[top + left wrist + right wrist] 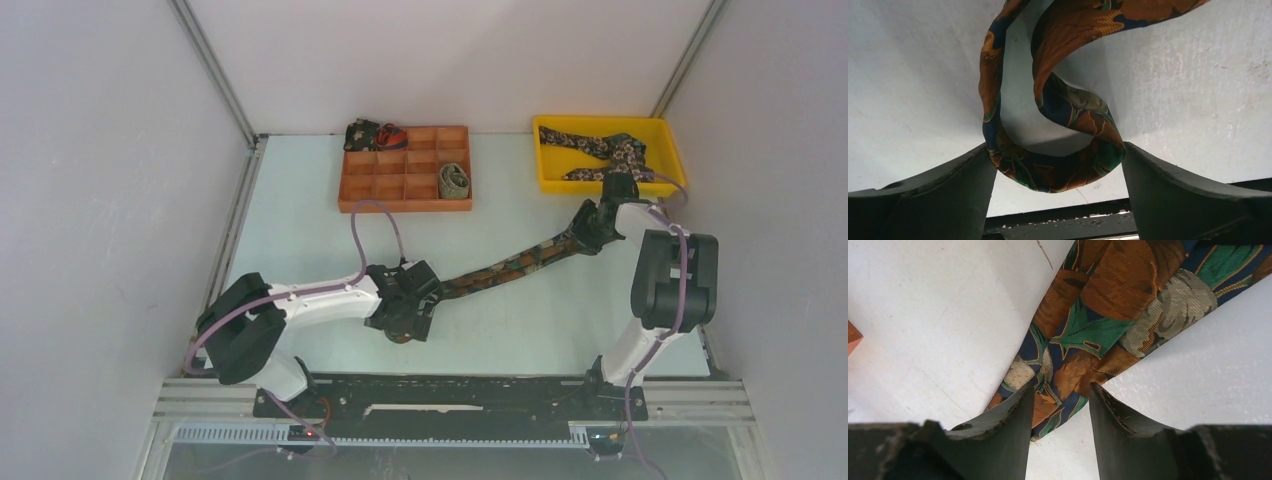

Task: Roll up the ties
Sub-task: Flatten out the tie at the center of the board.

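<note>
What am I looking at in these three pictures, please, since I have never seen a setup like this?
These are two robot arms bolted at the near edge of a table. The wide picture comes from a fixed camera above and behind them; the other two come from a camera on each wrist, looking past its own fingers. A long patterned tie lies across the table between the arms. The left end effector stands wide open around a curled loop at one end; the right end effector is open astride the other end, so neither seems to grip it. At the back, an orange tray holds a rolled tie and a dark bundle, and a yellow bin holds unrolled ties.
</note>
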